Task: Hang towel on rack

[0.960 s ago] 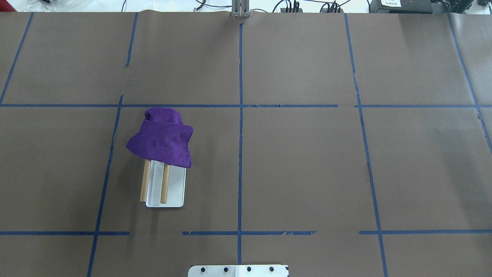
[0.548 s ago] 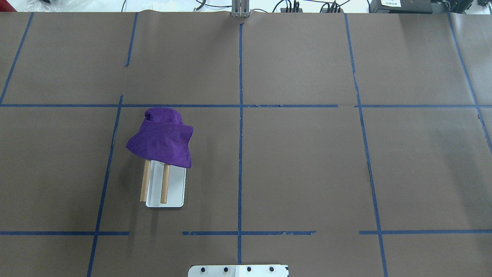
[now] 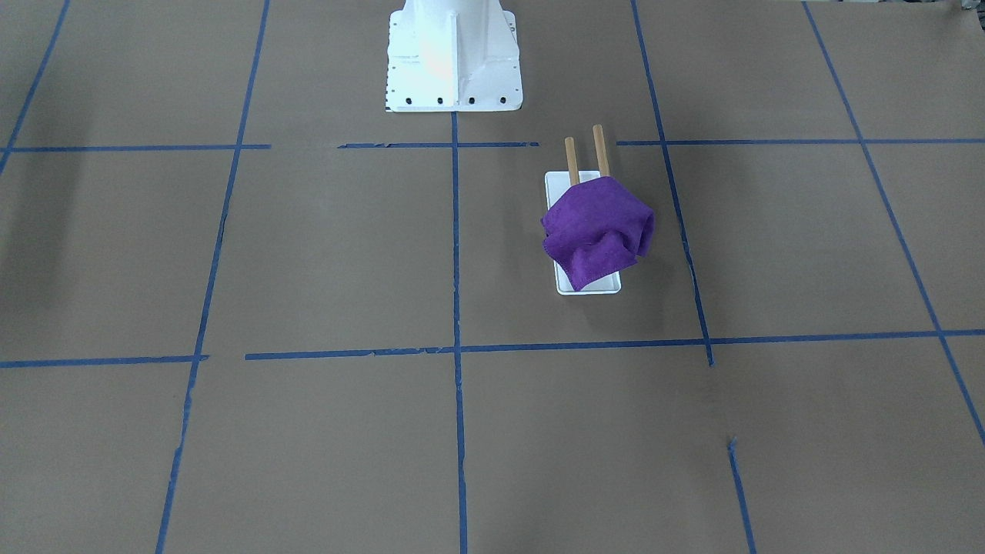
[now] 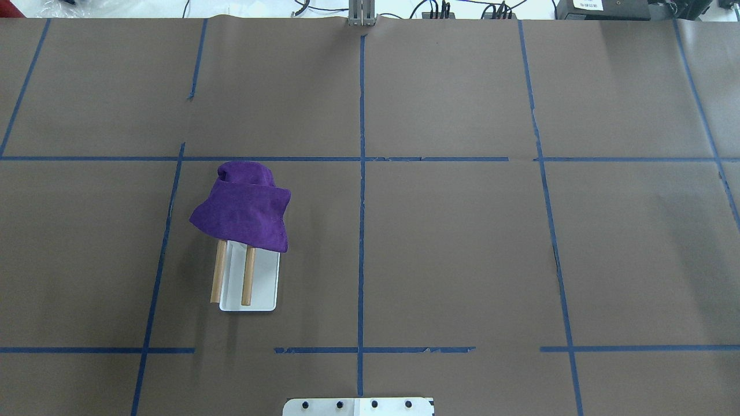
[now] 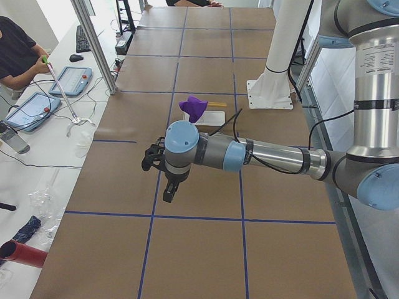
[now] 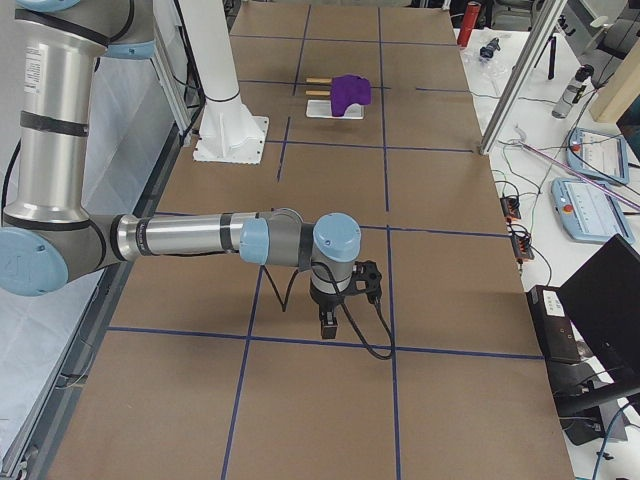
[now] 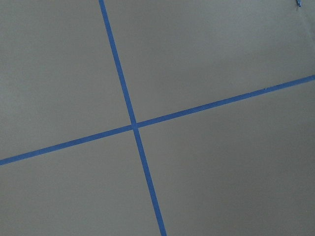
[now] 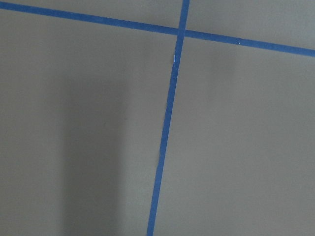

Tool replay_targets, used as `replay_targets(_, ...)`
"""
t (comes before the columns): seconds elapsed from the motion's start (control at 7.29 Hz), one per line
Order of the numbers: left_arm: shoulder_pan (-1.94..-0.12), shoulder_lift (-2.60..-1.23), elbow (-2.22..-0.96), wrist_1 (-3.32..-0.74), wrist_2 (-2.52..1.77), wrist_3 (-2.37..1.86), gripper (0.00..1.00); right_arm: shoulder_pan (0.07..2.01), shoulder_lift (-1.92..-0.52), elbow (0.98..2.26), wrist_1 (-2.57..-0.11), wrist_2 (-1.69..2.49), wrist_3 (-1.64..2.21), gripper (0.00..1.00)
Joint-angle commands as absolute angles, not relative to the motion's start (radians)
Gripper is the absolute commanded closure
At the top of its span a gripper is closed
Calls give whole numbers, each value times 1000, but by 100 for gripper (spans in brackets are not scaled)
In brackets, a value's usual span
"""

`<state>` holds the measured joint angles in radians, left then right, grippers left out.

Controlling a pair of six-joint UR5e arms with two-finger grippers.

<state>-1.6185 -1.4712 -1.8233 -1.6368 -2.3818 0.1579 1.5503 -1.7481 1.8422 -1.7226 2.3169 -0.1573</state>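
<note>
The purple towel [image 4: 243, 211] is draped in a bunch over the far end of the rack's two wooden rods [image 4: 247, 277], above the white base [image 4: 265, 286], on the table's left half. In the front-facing view the towel [image 3: 596, 231] covers most of the rack [image 3: 560, 183]. My left gripper [image 5: 167, 197] shows only in the exterior left view, pointing down over the table well away from the rack; I cannot tell if it is open. My right gripper [image 6: 328, 326] shows only in the exterior right view, far from the towel [image 6: 350, 92]; its state is unclear too.
The white robot pedestal [image 3: 452, 54] stands at the table's near-robot edge. Blue tape lines grid the brown table cover. A metal post [image 5: 93, 43], tablets [image 5: 30, 107] and a person [image 5: 14, 53] are beside the table's end.
</note>
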Motion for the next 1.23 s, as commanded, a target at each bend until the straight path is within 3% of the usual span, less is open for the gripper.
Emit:
replay_targets(0.0,-1617,-1474,-1830,-1654,-2326,161,0,1549,-1753,1838,-1723,2333,-155,0)
replay_targets(0.55,-1583,-1476,-1810,-1478,-2338,164,0,1549,-1764,1836,-1724,2368,-155,0)
replay_targets(1.1,-1575,-1465,-1807,-1474,-2338,164,0,1520,-1743,1827,-1721,2367,-155,0)
